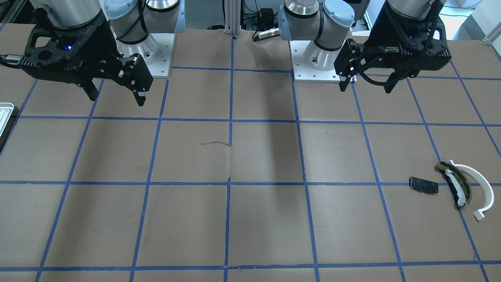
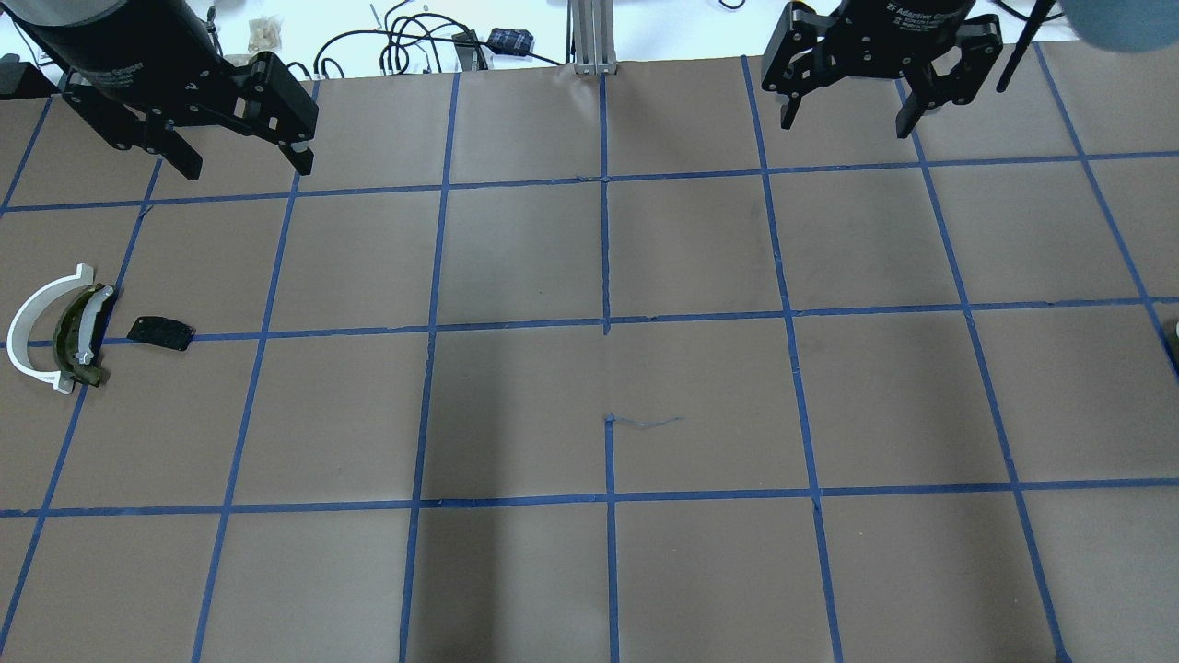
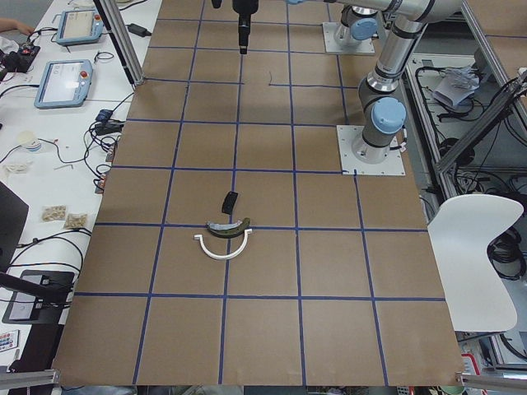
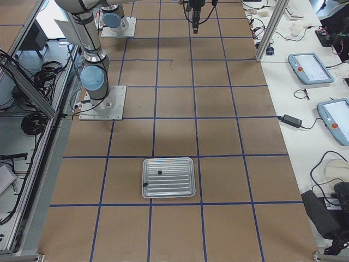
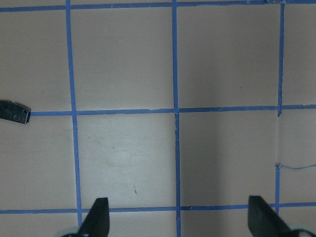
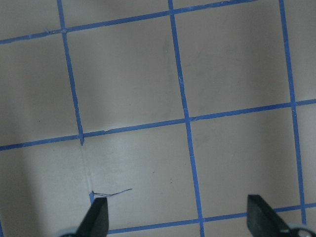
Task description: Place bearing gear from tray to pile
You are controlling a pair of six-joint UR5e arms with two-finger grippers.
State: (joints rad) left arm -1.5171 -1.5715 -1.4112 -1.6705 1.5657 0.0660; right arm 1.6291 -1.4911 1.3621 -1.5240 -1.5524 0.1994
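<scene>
- Front view: your right gripper (image 1: 117, 98) hangs above the table (image 1: 266, 156) close to its base. Its fingers are spread wide and hold nothing. The left gripper (image 1: 366, 89) is the same, wide apart and empty.
- Same view: you only get a corner of the tray (image 1: 4, 111), at the frame edge on the right arm's side. The pile sits on the opposite side. It is a black plate (image 1: 423, 185), with an olive curved piece (image 1: 456, 182) just beside it, tucked inside the white arc (image 1: 480, 188).
- Overhead: left gripper (image 2: 247, 168) and right gripper (image 2: 847, 124) both hang near the table's far edge, well apart from each other. The black plate (image 2: 160, 332) and the arcs lie on the left arm's side, well apart from the left gripper.
- Left-end view: plate, olive piece and arc lie in a row. The olive piece touches the arc.
- Right-end view: the whole tray (image 4: 177, 185) lies flat on the table. A small dark part (image 4: 159, 172) sits on its floor, nearer the robot-side rim. It is too small to identify.
- Left wrist: fingers (image 5: 100, 217) are wide apart over the table, and the plate's end shows at the frame edge.
- Right wrist: fingers (image 6: 98, 217) are wide apart over the blue tape lines (image 6: 185, 118).
</scene>
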